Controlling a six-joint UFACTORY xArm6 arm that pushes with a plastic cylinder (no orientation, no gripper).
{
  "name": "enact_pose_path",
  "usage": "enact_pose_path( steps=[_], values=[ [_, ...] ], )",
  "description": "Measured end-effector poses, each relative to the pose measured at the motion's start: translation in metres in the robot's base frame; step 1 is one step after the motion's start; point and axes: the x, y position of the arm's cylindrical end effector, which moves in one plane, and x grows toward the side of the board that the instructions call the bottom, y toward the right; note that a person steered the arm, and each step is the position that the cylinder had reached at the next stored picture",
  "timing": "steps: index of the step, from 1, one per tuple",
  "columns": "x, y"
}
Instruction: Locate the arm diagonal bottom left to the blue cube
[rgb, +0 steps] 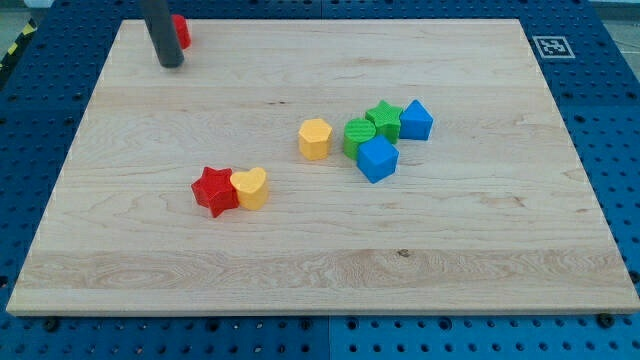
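A single straight dark grey rod, the end piece of a robot arm, enters from the view's top edge near the upper left corner. Only its lower stretch is visible; the rest of the arm lies out of frame above. The rod is thick, cylindrical and matte, and it leans slightly, its lower end set a little further toward the view's right than the part at the frame's edge. Its blunt, rounded tip (172, 64) rests low, at the level of the surface beneath it, in the far upper left area of the scene. No joints, cables or other arm links can be seen.
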Motion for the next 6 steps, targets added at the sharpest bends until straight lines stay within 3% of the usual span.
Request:
enact_pose_path(
  steps=[1, 2, 3, 6],
  values=[
    [0.023, 0.092],
    [0.083, 0.133],
    [0.124, 0.137],
    [0.194, 0.181]
  ],
)
